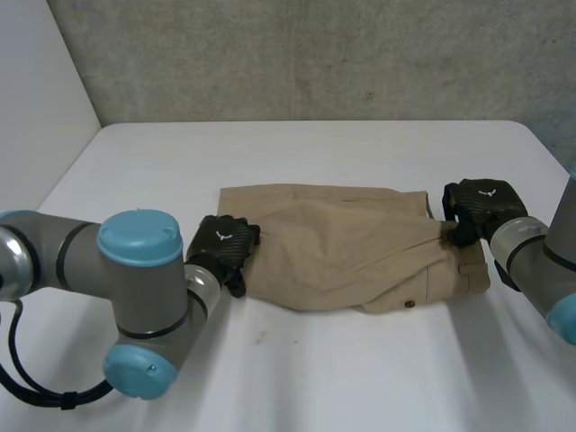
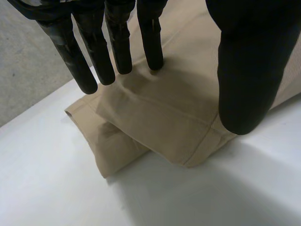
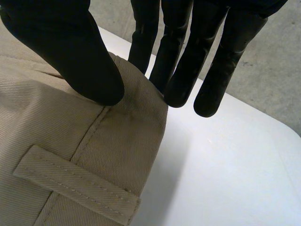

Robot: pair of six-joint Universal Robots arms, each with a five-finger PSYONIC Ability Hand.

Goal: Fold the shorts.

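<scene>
Shorts (image 1: pixel 342 256) lie on the counter (image 1: pixel 360 378) with the waistband end lifted by the right hand, doubled leg over leg. Their long axis runs straight from one hand to the other.

Left hand (image 1: pixel 222 243) is at the leg-hem end. Its fingers (image 2: pixel 117 47) are straight with the tips on the top hem (image 2: pixel 188 141), gripping nothing.

Right hand (image 1: pixel 481 205) is at the waistband end. Its thumb (image 3: pixel 80 56) rests on the band near a belt loop (image 3: pixel 75 186), and its fingers are behind the edge, closed with the thumb to pinch it.

Judgement: the next fold carries the upper leg across that axis, toward the back, with both hands. Each hand is already at its own end.
</scene>
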